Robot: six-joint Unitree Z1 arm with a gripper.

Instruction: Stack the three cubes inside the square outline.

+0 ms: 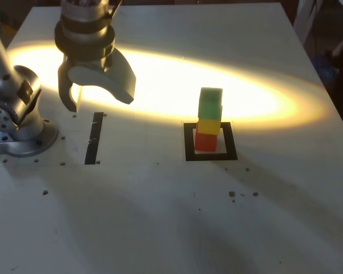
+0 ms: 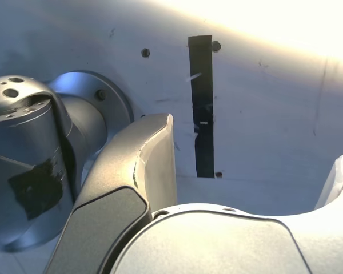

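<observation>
Exterior view, scanning from its left. The arm's round base [image 1: 20, 128] is sitting at the table's left edge. The gripper [image 1: 97, 94] is hanging some way above the table [image 1: 160, 228], well apart from the stack; its fingers are spreading wide and holding nothing. The wrist view is showing the same: one finger [image 2: 143, 165] beside the straight black tape strip [image 2: 201, 103], an empty gap across to the other.

One tape strip [image 1: 95, 138] is lying below the gripper.

Further right, the square outline [image 1: 210, 142], one only, is holding the stack. Three cubes, one of each colour: red cube [image 1: 206, 141] at the bottom on the white centre, yellow cube [image 1: 209, 125] on it, light green cube [image 1: 210, 103] on top, sitting slightly offset toward the exterior view's right.

Judgement: the cubes are looking small, rigid and light, with smooth flat faces. Taking hold across two opposite side faces, at mid-height, should suit. The tower is looking easy to topple by a sideways nudge.
</observation>
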